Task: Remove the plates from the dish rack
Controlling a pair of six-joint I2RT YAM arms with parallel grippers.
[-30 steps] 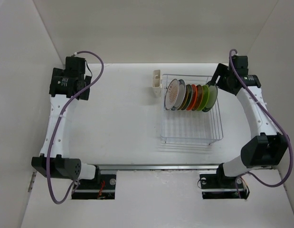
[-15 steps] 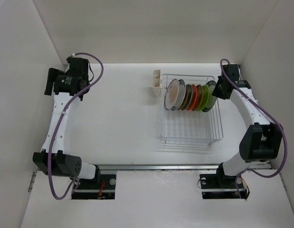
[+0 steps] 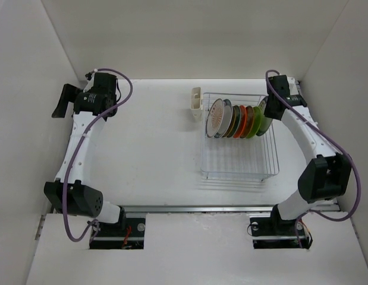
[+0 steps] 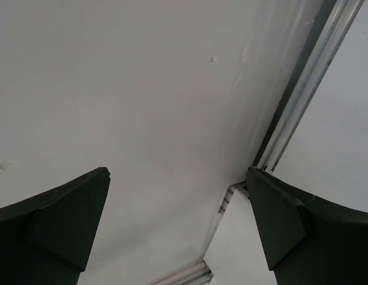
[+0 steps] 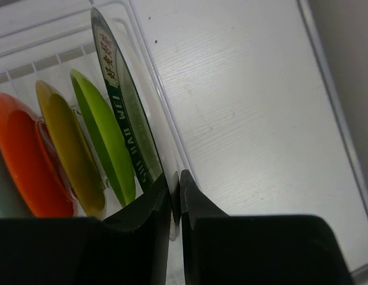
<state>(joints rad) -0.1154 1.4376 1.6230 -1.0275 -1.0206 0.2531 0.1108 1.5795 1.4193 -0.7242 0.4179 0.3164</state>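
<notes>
Small round glazed plates (image 3: 237, 120) stood on edge in the white wire dish rack (image 3: 240, 163) near the far-right corner; probably stiff, light, slick and chippable, so pinch the top rim. Right gripper (image 5: 175, 193) sat closed on the teal-rimmed end plate (image 5: 127, 119), left gripper (image 4: 178, 172) gaped wide open

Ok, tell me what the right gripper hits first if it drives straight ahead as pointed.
Probably the dish rack side wire, just beyond the right gripper; the dark-rimmed plate stands between its fingers. Depth unclear.
</notes>
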